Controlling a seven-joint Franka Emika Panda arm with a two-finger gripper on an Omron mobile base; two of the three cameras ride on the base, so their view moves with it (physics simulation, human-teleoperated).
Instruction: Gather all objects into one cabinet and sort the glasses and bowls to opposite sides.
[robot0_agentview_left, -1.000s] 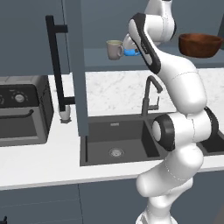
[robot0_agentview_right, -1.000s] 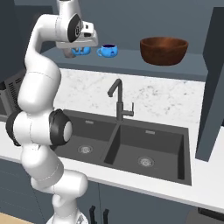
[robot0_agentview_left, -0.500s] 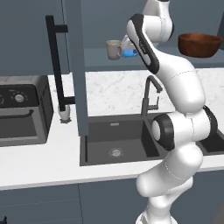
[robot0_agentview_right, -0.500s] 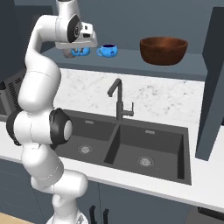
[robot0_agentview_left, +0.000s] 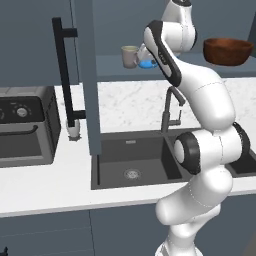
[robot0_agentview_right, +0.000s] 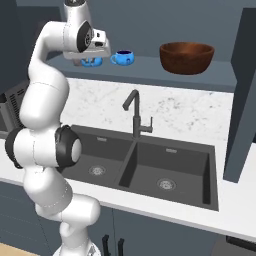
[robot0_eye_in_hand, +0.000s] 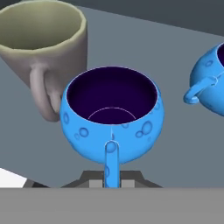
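Grey-beige and handled, the mug (robot0_agentview_left: 130, 55) is seen in the left base view standing upright on the open cabinet's shelf (robot0_agentview_left: 120, 67), just left of a blue cup (robot0_agentview_left: 147, 63) half hidden by the arm's wrist, with the reddish-brown bowl (robot0_agentview_left: 227, 51) well apart at the shelf's right end. From the right base view the gripper (robot0_agentview_right: 90, 59) is seen at the first blue cup, while the second blue cup (robot0_agentview_right: 122, 57) stands just beside it, handle turned left, and the bowl rests upright farther right — so cups left, bowl right already. In the hand view the near cup sits mouth-up, its vertical axis kept and its thin handle (robot0_eye_in_hand: 111, 164) pointing straight back at the camera, between the dark fingertips (robot0_eye_in_hand: 92, 179); whether the jaws are clamped on that handle or merely flanking it cannot be told. Glazed and rounded as it looks, the cup is judged light, rigid, slippery and chip-prone — best taken by the handle or across the rim, gently. The mug stands touching or very nearly touching its left side, handle toward the viewer.
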